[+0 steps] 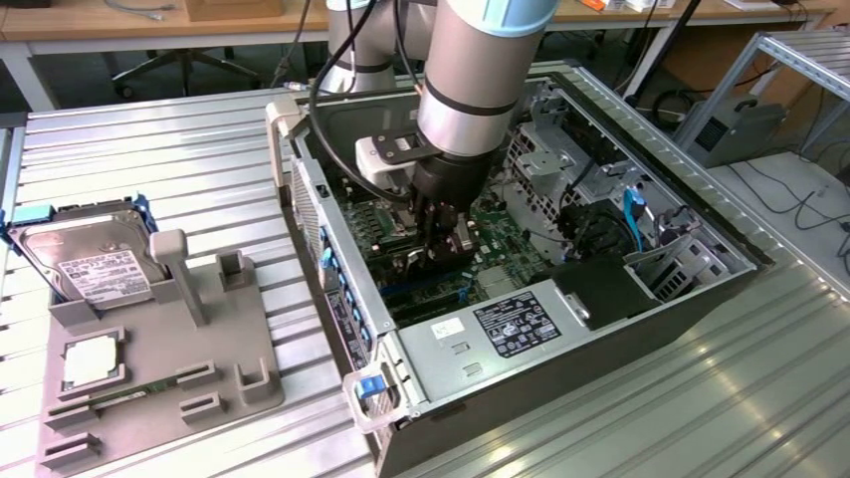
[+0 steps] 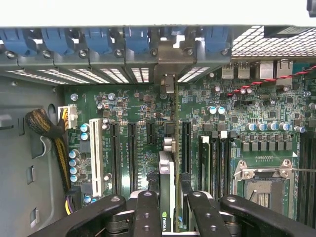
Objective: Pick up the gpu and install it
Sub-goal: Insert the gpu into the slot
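Your tool (image 2: 168, 210) is clamped partway closed on the gpu (image 2: 167, 182), held edge-on over the motherboard (image 2: 247, 106) inside the PC case (image 1: 439, 344). Keep the card upright, line its bracket (image 2: 168, 81) up with the rear slot opening, and press straight down into the PCIe slot (image 2: 185, 145).

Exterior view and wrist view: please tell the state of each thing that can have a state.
gpu: held edge-on, upright over the motherboard slots.
gripper: shut on the gpu.
computer case: lying on its side, side panel off.
hard drive: standing tilted in the grey holder.
CPU socket: empty, latch open.
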Controlling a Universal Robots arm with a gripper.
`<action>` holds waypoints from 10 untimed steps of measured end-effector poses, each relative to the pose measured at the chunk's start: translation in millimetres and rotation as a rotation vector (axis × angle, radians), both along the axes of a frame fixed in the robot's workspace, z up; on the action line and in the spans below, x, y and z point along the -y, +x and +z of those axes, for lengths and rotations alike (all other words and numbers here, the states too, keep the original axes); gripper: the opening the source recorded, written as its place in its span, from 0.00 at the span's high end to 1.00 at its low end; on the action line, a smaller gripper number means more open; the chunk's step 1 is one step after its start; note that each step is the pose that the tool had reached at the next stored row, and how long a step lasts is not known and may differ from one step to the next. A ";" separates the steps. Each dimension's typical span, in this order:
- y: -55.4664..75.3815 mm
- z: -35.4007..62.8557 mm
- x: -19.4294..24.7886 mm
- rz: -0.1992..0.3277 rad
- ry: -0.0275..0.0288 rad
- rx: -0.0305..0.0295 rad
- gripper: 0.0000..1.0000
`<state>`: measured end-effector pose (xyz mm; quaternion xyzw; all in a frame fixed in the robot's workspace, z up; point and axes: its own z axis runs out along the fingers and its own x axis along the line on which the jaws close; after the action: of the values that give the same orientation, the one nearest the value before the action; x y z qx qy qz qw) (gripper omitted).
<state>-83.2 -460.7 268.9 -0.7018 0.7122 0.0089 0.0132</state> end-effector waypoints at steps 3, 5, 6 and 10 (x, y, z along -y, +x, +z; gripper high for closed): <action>0.0 0.0 0.0 0.001 0.0000 0.0000 0.74; 0.0 0.0 0.0 0.001 -0.0001 0.0000 0.74; 0.0 0.0 0.0 0.001 -0.0001 0.0000 0.74; 0.0 -0.1 0.1 0.006 -0.0001 -0.0001 0.74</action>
<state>-83.3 -460.8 268.7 -0.7040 0.7100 0.0089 0.0131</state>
